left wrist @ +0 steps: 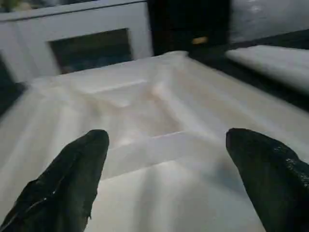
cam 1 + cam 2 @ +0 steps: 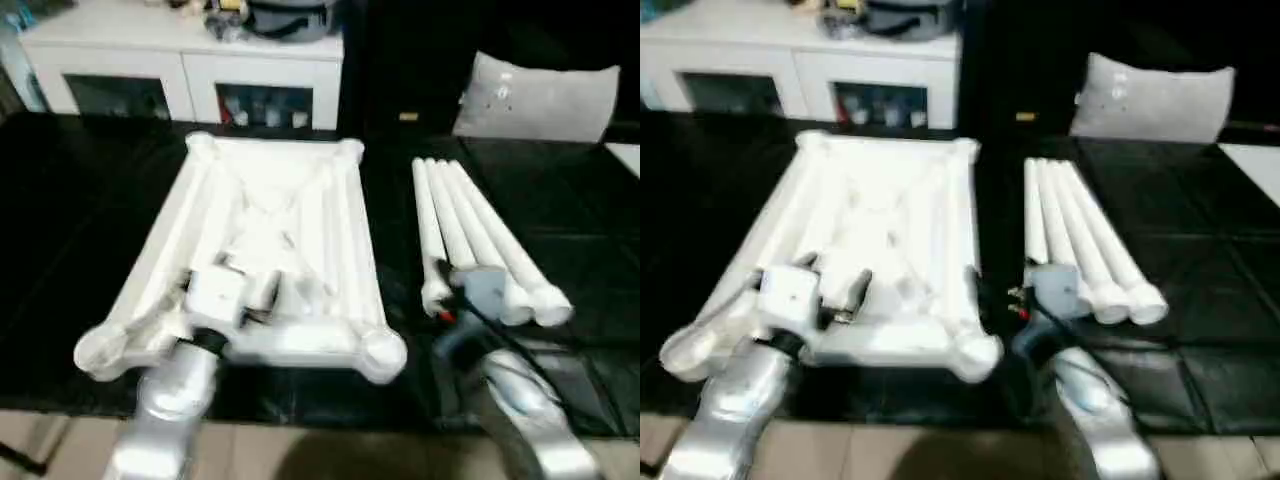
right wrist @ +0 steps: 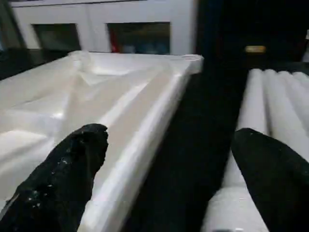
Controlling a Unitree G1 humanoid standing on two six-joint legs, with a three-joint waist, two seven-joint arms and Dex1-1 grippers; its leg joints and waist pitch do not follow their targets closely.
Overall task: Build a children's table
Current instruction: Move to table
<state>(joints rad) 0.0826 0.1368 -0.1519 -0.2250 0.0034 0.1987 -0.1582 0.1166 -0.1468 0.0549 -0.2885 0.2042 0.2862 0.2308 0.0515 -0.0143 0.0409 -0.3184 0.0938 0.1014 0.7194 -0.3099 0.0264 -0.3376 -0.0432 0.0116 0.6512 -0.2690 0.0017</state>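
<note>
The children's table lies in parts on a black surface. Its white square top (image 2: 300, 200) is upside down, with the ribbed underside and round corner sockets facing up. Several white tapered legs (image 2: 480, 235) lie side by side to its right. My left gripper (image 1: 166, 159) hovers open over the near part of the underside, its black fingers (image 1: 72, 179) wide apart with nothing between them. My right gripper (image 3: 169, 164) is open above the dark gap between the top's right rim (image 3: 145, 130) and the legs' near ends (image 3: 270, 111), holding nothing.
A white cabinet (image 2: 180, 70) with glass doors stands behind the black surface, with a dark round object (image 2: 290, 20) on it. A grey cushion (image 2: 540, 95) sits at the back right. The black surface's near edge (image 2: 330, 425) meets tan floor.
</note>
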